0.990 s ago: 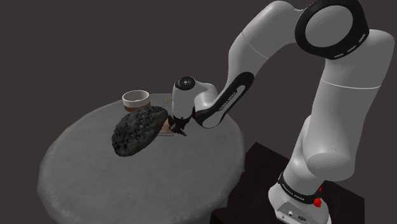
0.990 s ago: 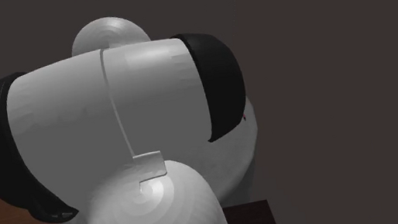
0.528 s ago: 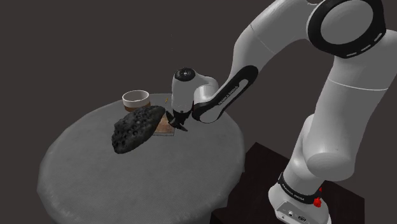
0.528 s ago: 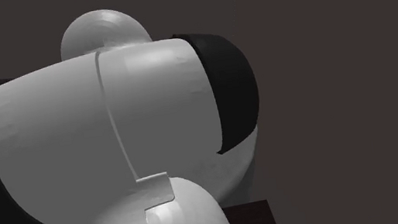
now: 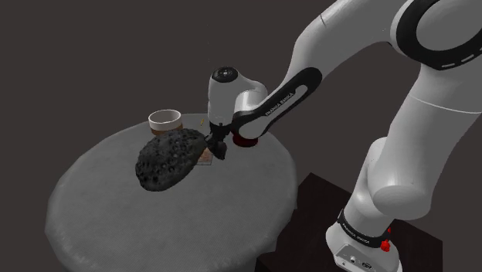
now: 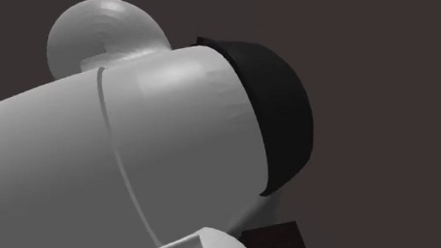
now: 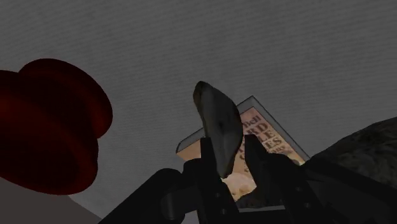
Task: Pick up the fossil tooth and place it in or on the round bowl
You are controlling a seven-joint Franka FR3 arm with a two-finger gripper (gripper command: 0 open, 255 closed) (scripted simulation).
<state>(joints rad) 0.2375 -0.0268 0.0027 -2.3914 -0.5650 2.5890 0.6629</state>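
In the wrist view my gripper [image 7: 229, 146] is shut on the fossil tooth [image 7: 216, 118], a grey-brown curved sliver that sticks out past the black fingers. In the shoulder view the gripper [image 5: 219, 151] hangs just above the round grey table [image 5: 116, 224], beside a black pitted rock [image 5: 166, 158]. A dark red round bowl [image 7: 44, 133] sits close to the gripper; in the shoulder view the red bowl [image 5: 246, 140] peeks out behind the hand. A small white cup-like bowl with a brown base [image 5: 165, 120] stands at the table's far edge.
A book with a printed cover [image 7: 257, 137] lies on the table under the gripper, partly tucked under the rock; the book's edge [image 5: 205, 158] shows beside it. The dark stand [image 5: 324, 201] is at lower right. My white arm link [image 6: 88, 187] blocks the second exterior view.
The hand has turned more upright and risen a little off the table with the tooth. The upper arm has swung closer to the second exterior camera.
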